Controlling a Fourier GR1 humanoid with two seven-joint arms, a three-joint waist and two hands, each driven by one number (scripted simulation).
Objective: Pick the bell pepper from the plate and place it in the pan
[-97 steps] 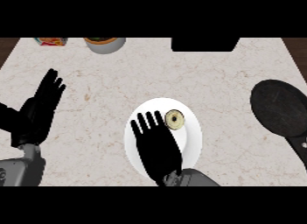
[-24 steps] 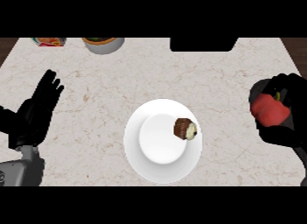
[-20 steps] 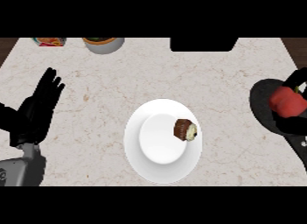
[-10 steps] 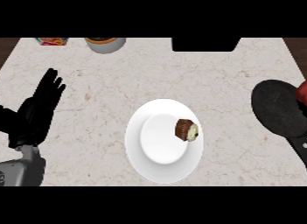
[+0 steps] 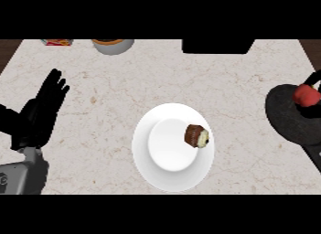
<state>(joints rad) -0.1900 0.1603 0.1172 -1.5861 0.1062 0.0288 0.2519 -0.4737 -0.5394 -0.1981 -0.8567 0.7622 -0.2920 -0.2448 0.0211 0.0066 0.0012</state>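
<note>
One item, a small brown cake [image 5: 196, 135], remains on the plate [image 5: 164, 176], since the right hand [image 5: 319, 82], fingers curled round the red bell pepper [image 5: 306, 94], has carried it over the pan [image 5: 292, 122], leaving only release.

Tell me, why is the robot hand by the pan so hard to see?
In the head view, the right robot hand is black against the black pan and partly cut off by the picture's right edge; only the red bell pepper stands out.
</note>
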